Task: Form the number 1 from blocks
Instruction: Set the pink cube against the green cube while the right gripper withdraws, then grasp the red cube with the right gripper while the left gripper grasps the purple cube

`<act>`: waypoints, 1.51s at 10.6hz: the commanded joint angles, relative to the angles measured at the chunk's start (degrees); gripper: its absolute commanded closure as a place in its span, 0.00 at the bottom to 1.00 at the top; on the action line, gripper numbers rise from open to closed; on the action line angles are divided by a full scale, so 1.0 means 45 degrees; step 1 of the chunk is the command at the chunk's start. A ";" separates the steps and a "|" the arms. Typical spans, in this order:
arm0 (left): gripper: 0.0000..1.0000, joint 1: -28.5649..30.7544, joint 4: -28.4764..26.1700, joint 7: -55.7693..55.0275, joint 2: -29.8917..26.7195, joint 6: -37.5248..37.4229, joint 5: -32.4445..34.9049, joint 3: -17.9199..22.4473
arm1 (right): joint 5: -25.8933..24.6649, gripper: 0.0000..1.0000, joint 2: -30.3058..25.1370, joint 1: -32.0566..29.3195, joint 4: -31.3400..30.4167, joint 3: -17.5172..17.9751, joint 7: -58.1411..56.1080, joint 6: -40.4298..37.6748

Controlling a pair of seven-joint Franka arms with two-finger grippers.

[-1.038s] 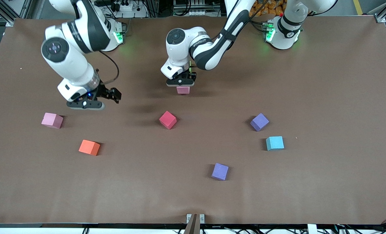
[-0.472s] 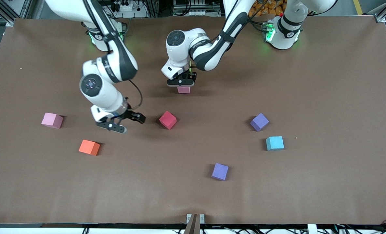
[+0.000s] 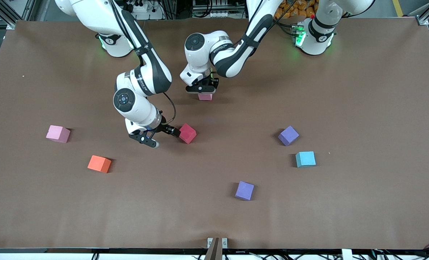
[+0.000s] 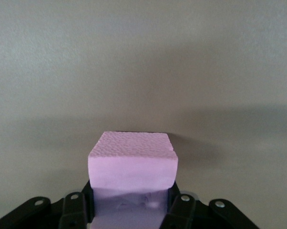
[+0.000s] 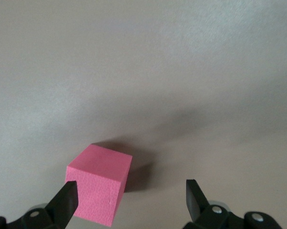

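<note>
Seven blocks on the table [image 3: 362,202] by my count. Nearest the camera, a purple block [image 3: 244,190]; next the orange [image 3: 99,164] toward the right arm's end and the cyan [image 3: 305,159] toward the left arm's. Then a second purple [image 3: 288,135], the red [image 3: 187,133] and a pale pink [image 3: 58,133]. Right gripper [image 3: 162,136] spread wide, just beside the red. Farthest, left gripper [image 3: 202,89] clamped on a pink block [image 4: 132,160]
</note>
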 commanded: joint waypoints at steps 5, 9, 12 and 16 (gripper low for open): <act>1.00 0.0224 -0.0259 0.0106 -0.0123 0.0193 0.0015 -0.0411 | 0.0529 0.00 0.0396 -0.0587 0.0335 -0.0036 -0.0411 -0.0029; 1.00 0.0224 -0.0259 0.0106 -0.0104 0.0193 -0.0201 -0.0645 | 0.0315 0.00 0.0103 -0.1619 0.0607 -0.0191 -0.0897 -0.1331; 0.00 0.0224 -0.0240 0.0125 -0.0065 0.0193 -0.0357 -0.0626 | 0.0295 0.00 0.0063 -0.2325 0.0628 -0.0348 -0.2323 -0.1767; 0.00 0.0321 -0.0181 -0.0089 -0.0763 -0.0176 -0.0357 -0.0452 | 0.0314 0.00 0.0083 -0.2404 0.0628 -0.0329 -0.2502 -0.1787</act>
